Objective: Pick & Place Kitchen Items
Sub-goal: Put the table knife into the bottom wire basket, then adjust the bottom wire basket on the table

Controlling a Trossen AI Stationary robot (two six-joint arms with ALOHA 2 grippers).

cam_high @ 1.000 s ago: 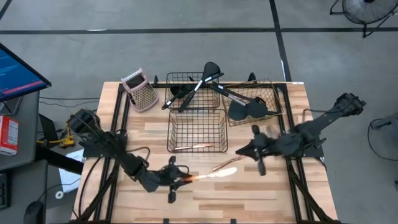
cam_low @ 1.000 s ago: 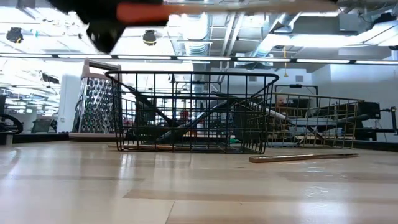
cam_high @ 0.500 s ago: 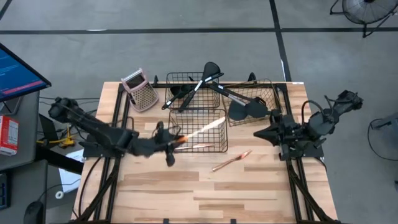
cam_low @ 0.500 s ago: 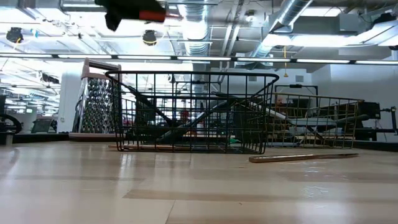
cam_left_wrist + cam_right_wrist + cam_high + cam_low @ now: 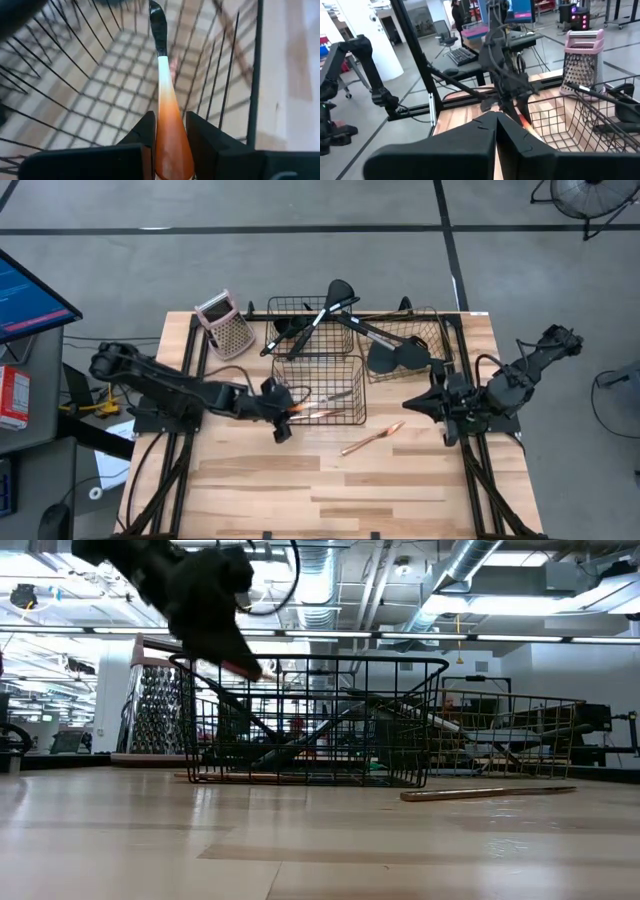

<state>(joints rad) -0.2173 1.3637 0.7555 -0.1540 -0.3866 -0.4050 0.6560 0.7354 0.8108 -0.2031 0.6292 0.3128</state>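
My left gripper (image 5: 283, 410) is shut on a thin metal utensil with an orange handle (image 5: 320, 401) at the left rim of the near wire basket (image 5: 318, 360). The utensil's metal end (image 5: 159, 25) reaches over the basket's floor. A copper piece (image 5: 325, 416) lies inside that basket, and another (image 5: 372, 438) lies on the table to its near right. Black ladles and turners (image 5: 330, 315) rest in the far baskets. My right gripper (image 5: 415, 406) is shut on nothing, near the table's right edge. My left gripper pinches the orange handle (image 5: 168, 131) between its two fingers (image 5: 146, 134), one on either side. The fingers come from the table's left, slanting downward, and lie along the utensil. The utensil is lifted clear and sticks out ahead of the fingers, its metal end lowest, inside the basket.
A pink-topped metal box grater (image 5: 225, 325) stands at the far left. Two more wire baskets (image 5: 300, 305) (image 5: 440, 330) stand behind the near one. Bare wood lies along the near half of the table (image 5: 330, 490).
My left gripper has carried the orange-handled utensil from the near middle of the table toward the far edge, up to the near basket, and has tipped downward, so the utensil's metal end now points into the basket. My right gripper has drawn back toward the right edge and risen.
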